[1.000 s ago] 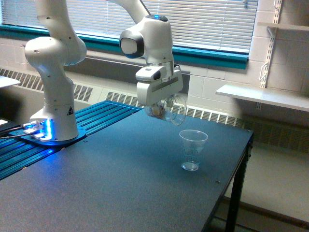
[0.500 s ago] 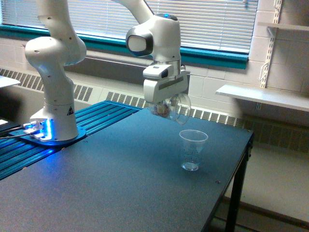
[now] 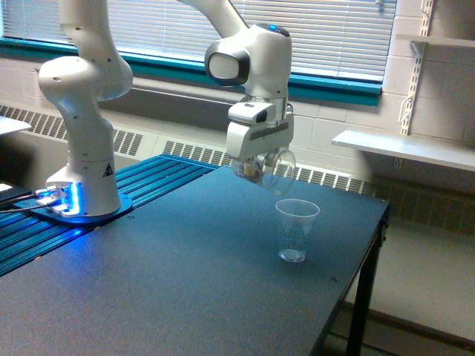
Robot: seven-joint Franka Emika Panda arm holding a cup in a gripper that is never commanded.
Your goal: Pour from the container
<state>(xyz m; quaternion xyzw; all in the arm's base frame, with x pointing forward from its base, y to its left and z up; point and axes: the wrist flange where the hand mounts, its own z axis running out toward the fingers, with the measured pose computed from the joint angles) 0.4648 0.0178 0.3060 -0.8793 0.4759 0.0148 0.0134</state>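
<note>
Tipping pitcher (image 3: pixel 267 169), mouth toward cup (image 3: pixel 297 231)

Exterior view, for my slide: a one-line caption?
Gripper holds a tilted clear container above and left of an upright cup on the dark table.

I can't make out the gripper's (image 3: pixel 256 165) fingers behind the container (image 3: pixel 269 170). Its contents blur beneath them.

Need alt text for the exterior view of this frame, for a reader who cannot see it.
A white robot arm's gripper holds a clear plastic pitcher tilted in the air, above and toward the exterior view's left of a small clear cup standing upright on a dark table.
</note>
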